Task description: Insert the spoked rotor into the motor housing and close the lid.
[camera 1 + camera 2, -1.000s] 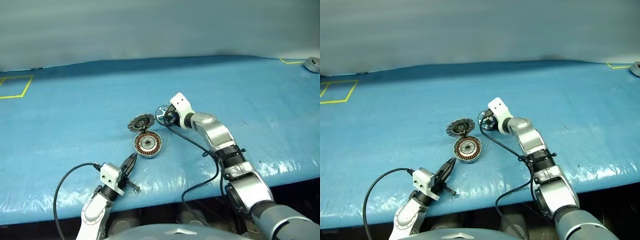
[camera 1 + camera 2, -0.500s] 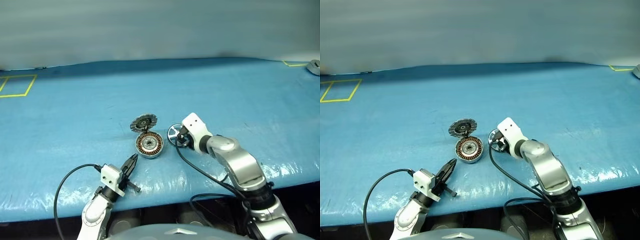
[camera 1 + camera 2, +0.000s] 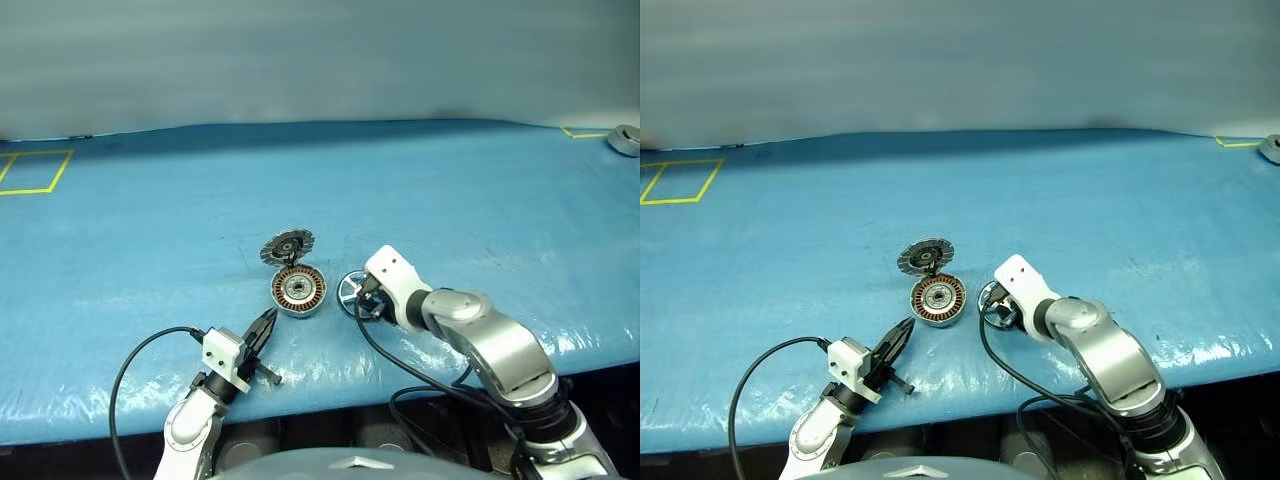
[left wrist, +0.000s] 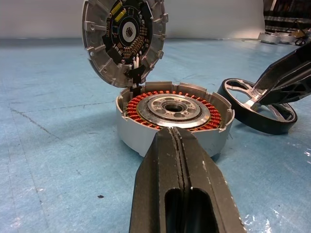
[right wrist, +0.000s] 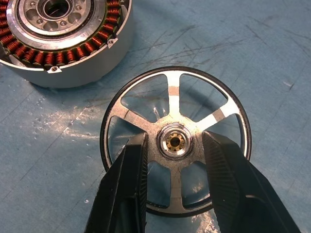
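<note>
Here the right pincer (image 5: pixel 172 160), half open, straddles the spoked rotor's (image 5: pixel 175 145) hub, just beside the open motor housing (image 3: pixel 298 290); the left pincer (image 3: pixel 262 327) is shut, empty.

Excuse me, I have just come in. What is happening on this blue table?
A robot is assembling a small motor. Its right gripper holds the spoked rotor by the hub, with the rotor on the blue table just beside the motor housing. The housing is open, its copper windings showing, and the lid stands up at its far edge. The left gripper, shut and empty, points at the housing from the near side.
</note>
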{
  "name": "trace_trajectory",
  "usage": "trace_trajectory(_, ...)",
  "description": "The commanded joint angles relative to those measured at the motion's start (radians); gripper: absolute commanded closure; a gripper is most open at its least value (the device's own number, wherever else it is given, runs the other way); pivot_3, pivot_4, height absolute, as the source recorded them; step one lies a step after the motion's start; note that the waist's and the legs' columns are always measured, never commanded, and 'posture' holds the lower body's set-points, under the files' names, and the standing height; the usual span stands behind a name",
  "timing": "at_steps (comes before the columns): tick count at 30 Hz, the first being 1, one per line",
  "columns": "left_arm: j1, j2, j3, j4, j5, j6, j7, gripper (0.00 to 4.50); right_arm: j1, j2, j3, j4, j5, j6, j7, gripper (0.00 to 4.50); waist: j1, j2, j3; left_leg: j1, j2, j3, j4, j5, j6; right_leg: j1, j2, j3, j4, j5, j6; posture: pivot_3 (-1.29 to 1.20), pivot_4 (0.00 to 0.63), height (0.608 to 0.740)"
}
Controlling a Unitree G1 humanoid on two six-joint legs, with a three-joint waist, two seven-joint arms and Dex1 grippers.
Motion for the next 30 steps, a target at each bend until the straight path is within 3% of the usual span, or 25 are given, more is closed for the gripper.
trace_trajectory(1,0.003,-0.003,0.003,-0.007,-0.002,-0.023,0.003,4.50,0.036,-0.017,0.083,0.111,0.037,0.066,0.009,3.18,0.000,-0.002,-0.001,0.001,0.000,0.000,0.000,0.000,0.000,0.001,0.000,0.000,0.000,0.000,0.000,0.00,0.150,0.740)
trace_trajectory(9,0.003,-0.005,0.007,0.001,-0.003,-0.032,0.003,4.50,0.023,-0.009,0.073,0.119,0.048,0.062,0.000,3.18,-0.001,-0.004,-0.002,0.012,0.001,-0.001,-0.002,-0.002,-0.002,0.011,-0.004,0.000,-0.001,-0.006,-0.006,0.00,0.150,0.740)
trace_trajectory(13,0.001,-0.003,0.010,0.003,-0.004,-0.034,0.002,4.50,0.018,0.000,0.007,0.047,0.067,0.078,-0.011,3.18,-0.001,-0.004,-0.002,0.012,0.002,-0.001,-0.002,-0.002,-0.002,0.011,-0.004,0.000,-0.001,-0.007,-0.006,0.00,0.150,0.740)
trace_trajectory(18,0.001,0.001,0.011,-0.001,-0.007,-0.031,-0.003,4.50,-0.027,-0.021,-0.089,-0.092,0.123,0.097,0.011,3.18,0.001,0.001,0.004,0.005,0.000,-0.001,-0.002,-0.002,-0.001,0.009,-0.001,-0.001,-0.001,-0.004,0.000,0.00,0.150,0.740)
trace_trajectory(22,-0.001,0.005,0.010,-0.004,-0.008,-0.026,-0.007,4.50,-0.077,-0.054,-0.120,-0.198,0.194,0.114,0.050,3.18,-0.001,0.004,0.011,-0.006,-0.001,-0.001,-0.001,-0.002,0.000,-0.002,-0.001,0.000,0.000,-0.003,0.001,0.00,0.150,0.740)
trace_trajectory(26,-0.004,0.008,0.011,-0.007,-0.009,-0.023,-0.010,4.50,-0.113,-0.075,-0.107,-0.255,0.237,0.081,0.066,3.18,-0.002,0.004,0.016,-0.007,-0.001,-0.001,-0.002,-0.002,0.000,-0.004,-0.001,0.000,0.000,-0.003,0.000,0.00,0.150,0.740)
trace_trajectory(30,-0.007,0.011,0.013,-0.009,-0.009,-0.023,-0.011,4.50,-0.141,-0.024,-0.062,-0.257,0.266,0.052,0.047,3.18,-0.002,0.003,0.018,-0.007,-0.001,-0.001,-0.002,-0.003,0.000,-0.004,-0.001,-0.001,0.000,-0.003,0.000,0.00,0.150,0.740)
